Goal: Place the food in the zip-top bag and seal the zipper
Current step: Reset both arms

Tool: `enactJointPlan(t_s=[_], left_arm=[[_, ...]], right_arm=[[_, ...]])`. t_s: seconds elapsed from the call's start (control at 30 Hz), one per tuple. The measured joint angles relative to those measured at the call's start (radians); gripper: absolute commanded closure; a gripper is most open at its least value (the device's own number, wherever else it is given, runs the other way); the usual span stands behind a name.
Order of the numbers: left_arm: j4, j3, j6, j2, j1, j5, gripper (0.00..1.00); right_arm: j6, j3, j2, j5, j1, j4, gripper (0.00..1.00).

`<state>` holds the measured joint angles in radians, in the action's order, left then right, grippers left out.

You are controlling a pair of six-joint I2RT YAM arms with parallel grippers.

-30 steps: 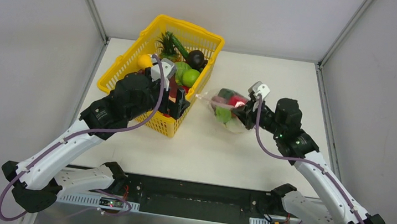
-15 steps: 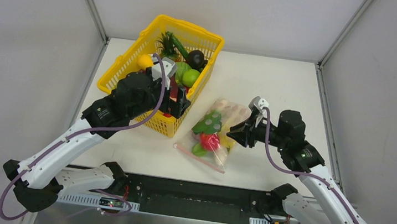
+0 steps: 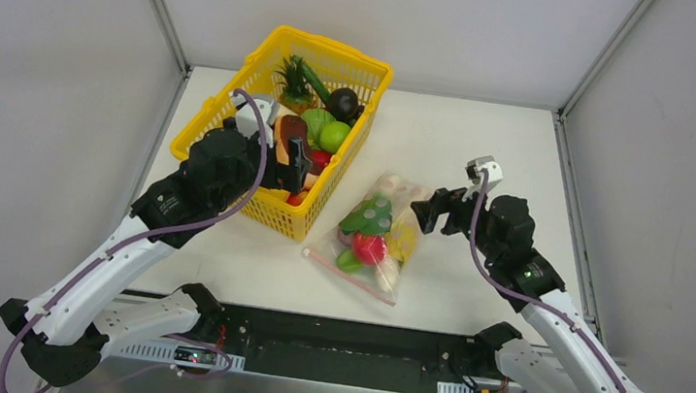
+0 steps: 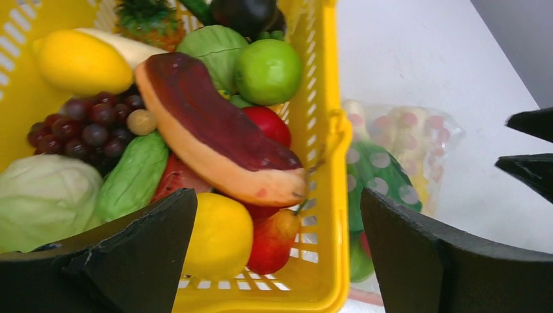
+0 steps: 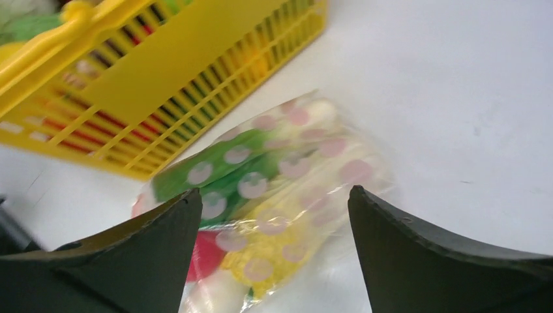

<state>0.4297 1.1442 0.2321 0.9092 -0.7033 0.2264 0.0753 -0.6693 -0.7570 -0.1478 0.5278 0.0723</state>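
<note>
Top external view puts the zip-top bag (image 3: pixel 374 240) flat on the white worktop (image 3: pixel 496 144), just beside the yellow basket (image 3: pixel 339 55). Its pinkish zipper (image 3: pixel 351 278) runs along the edge nearest the arm bases. The right gripper (image 3: pixel 426 211) sits at the bag's far end, released, with nothing between its spread jaws. The left gripper (image 3: pixel 291 159) hovers over the basket, also spread wide and empty.

The loading step looks finished. Green (image 3: pixel 366 220), red (image 3: pixel 370 248) and yellow (image 3: pixel 401 245) pieces already fill the pouch, while plenty of food remains in the basket. I cannot tell whether the zipper is pressed shut.

The left arm seems to be drawing back, not poised to pick 1 more piece. That would call for a descent onto a single item, such as the smooth round lime (image 4: pixel 269 70), rather than the long glossy brown-topped piece (image 4: pixel 215 137) lying across the pile. The bag's mouth would also need holding open.

The pouch is thin, crinkly clear film printed with pale dots, so it will likely slide and buckle under a push. The toys are hard, shiny plastic, mostly rounded, and the basket is rigid slotted mesh.
</note>
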Motion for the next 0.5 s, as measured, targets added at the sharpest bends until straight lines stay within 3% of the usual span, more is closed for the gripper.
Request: enactJointPlan(t_s=[0.1,0.23,0.5], left_arm=[[0.005,-0.018,0.026,-0.023,0.043,0.045,0.00],[0.034,-0.032,0.069,-0.046,0.111,0.095,0.00],[0.100,-0.032,0.188,-0.031,0.188,0.188,0.00]], right_arm=[[-0.060,0.012,0.000,0.169,-0.001,-0.014,0.02],[-0.152,0.019,0.000,0.342,-0.027,-0.017,0.00],[-0.321,0.011,-0.031,0.344,-0.242,0.018,0.00]])
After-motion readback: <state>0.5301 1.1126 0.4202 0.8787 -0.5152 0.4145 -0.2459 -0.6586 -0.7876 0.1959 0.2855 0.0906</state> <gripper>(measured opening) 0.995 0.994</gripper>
